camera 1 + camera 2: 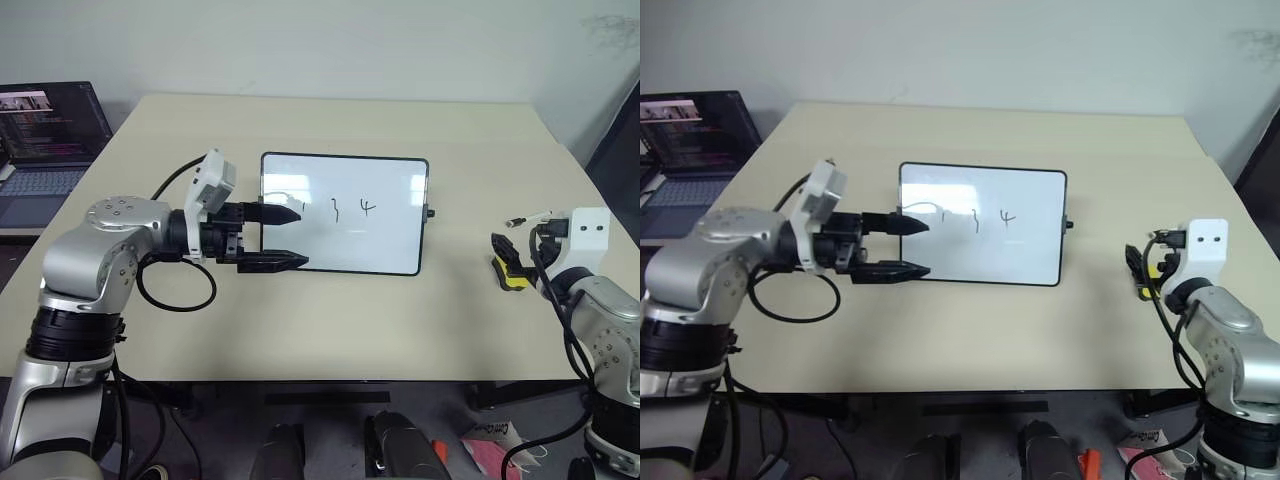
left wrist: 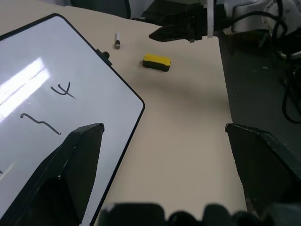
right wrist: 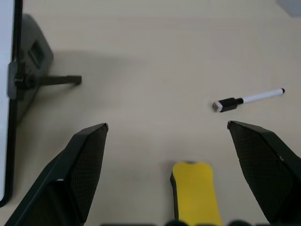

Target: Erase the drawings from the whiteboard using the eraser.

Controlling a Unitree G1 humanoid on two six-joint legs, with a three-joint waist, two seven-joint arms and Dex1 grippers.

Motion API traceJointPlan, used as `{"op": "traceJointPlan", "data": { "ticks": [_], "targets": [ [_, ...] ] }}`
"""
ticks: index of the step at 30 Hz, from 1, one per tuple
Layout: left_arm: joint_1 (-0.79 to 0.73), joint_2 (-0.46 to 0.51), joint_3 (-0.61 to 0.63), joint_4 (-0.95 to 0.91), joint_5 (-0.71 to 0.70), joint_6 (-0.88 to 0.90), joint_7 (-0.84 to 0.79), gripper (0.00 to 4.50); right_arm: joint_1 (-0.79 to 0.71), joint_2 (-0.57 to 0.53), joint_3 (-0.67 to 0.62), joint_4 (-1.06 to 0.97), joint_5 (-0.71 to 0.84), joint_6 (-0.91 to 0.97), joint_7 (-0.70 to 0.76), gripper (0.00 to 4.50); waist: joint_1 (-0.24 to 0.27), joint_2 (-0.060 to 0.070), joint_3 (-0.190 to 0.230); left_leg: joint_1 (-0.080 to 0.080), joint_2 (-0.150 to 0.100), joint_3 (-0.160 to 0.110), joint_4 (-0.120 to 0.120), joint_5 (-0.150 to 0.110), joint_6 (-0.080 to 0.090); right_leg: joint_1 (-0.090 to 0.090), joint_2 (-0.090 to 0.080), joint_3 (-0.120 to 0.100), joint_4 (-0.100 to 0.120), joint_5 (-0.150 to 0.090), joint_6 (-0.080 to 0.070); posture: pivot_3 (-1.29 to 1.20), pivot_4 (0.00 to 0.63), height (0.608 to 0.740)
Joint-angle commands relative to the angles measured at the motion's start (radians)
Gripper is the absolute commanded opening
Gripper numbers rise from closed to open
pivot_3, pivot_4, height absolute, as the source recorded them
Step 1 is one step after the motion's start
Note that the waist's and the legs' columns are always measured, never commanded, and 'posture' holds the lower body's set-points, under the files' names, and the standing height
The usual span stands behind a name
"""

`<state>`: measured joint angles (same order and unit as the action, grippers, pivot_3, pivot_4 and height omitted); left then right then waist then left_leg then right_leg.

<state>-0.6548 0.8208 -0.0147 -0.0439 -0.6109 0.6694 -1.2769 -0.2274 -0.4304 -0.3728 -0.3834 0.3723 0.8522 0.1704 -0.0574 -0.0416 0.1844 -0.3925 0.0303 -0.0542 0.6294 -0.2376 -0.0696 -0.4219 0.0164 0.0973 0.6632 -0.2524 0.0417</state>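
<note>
A beige table (image 1: 330, 320) carries the whiteboard (image 1: 345, 235) at centre, with the yellow eraser (image 2: 156, 62) and a marker pen (image 3: 248, 100) at right.

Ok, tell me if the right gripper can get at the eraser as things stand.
Probably yes. The right gripper is open, with the eraser lying on bare table below its fingers. The marker pen lies clear beyond it, and nothing covers the eraser.

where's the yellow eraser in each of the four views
Left eye view: eraser at the table's right side, under the right gripper.
Right eye view: same spot.
Left wrist view: beyond the whiteboard corner.
Right wrist view: between the fingers.
Shared landmark: marker pen.
</note>
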Motion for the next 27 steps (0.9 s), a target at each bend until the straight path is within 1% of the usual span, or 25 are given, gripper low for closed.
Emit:
{"op": "traceJointPlan", "data": {
  "ticks": [1, 4, 7, 11, 16, 22, 27],
  "targets": [
    [-0.025, -0.003, 0.008, -0.011, 0.007, -0.017, -0.004, 4.50, 0.059, 0.045, 0.029, 0.037, -0.049, -0.131, -0.010, 4.46, 0.000, 0.000, 0.000, 0.000, 0.000, 0.000, 0.000, 0.000, 0.000, 0.000, 0.000, 0.000, 0.000, 0.000, 0.000, 0.00, 0.150, 0.740],
    [-0.023, -0.006, 0.007, -0.016, 0.009, -0.015, -0.003, 4.50, 0.096, 0.095, 0.050, 0.089, -0.085, -0.191, -0.039, 4.46, 0.000, 0.000, 0.000, 0.000, 0.000, 0.000, 0.000, 0.000, 0.000, 0.000, 0.000, 0.000, 0.000, 0.000, 0.000, 0.00, 0.150, 0.740],
    [-0.025, -0.011, 0.003, -0.026, 0.005, -0.008, -0.005, 4.50, 0.081, 0.114, 0.057, 0.160, -0.113, -0.252, -0.052, 4.46, -0.002, 0.001, 0.001, 0.000, 0.000, 0.001, 0.001, 0.000, 0.000, 0.000, 0.000, 0.001, 0.001, 0.001, 0.001, 0.00, 0.150, 0.740],
    [-0.037, -0.018, -0.005, -0.030, 0.004, -0.004, -0.011, 4.50, 0.037, 0.119, 0.056, 0.253, -0.123, -0.333, -0.043, 4.46, -0.002, 0.001, 0.001, 0.001, 0.000, 0.001, 0.002, 0.000, 0.001, 0.001, 0.000, 0.001, 0.002, 0.001, 0.001, 0.00, 0.150, 0.740],
    [-0.049, -0.021, -0.015, -0.030, 0.004, -0.004, -0.013, 4.50, -0.009, 0.096, 0.058, 0.353, -0.138, -0.396, -0.026, 4.46, -0.002, 0.001, 0.001, 0.001, 0.000, 0.000, 0.001, 0.001, 0.001, 0.001, 0.000, 0.001, 0.002, 0.001, 0.001, 0.00, 0.150, 0.740],
    [-0.051, -0.016, -0.013, -0.035, 0.001, 0.002, -0.012, 4.50, -0.065, 0.063, 0.003, 0.440, -0.100, -0.394, -0.018, 4.46, -0.002, 0.002, 0.001, 0.001, 0.000, 0.001, 0.001, 0.001, 0.001, 0.000, 0.000, 0.001, 0.001, 0.001, 0.001, 0.00, 0.150, 0.740],
    [-0.049, -0.012, -0.007, -0.048, -0.005, 0.016, -0.004, 4.50, -0.075, 0.040, -0.011, 0.403, -0.061, -0.313, 0.000, 4.46, -0.002, 0.002, 0.001, 0.001, 0.000, 0.000, 0.001, 0.001, 0.001, 0.001, 0.000, 0.001, 0.002, 0.001, 0.001, 0.00, 0.150, 0.740]
  ]
}}
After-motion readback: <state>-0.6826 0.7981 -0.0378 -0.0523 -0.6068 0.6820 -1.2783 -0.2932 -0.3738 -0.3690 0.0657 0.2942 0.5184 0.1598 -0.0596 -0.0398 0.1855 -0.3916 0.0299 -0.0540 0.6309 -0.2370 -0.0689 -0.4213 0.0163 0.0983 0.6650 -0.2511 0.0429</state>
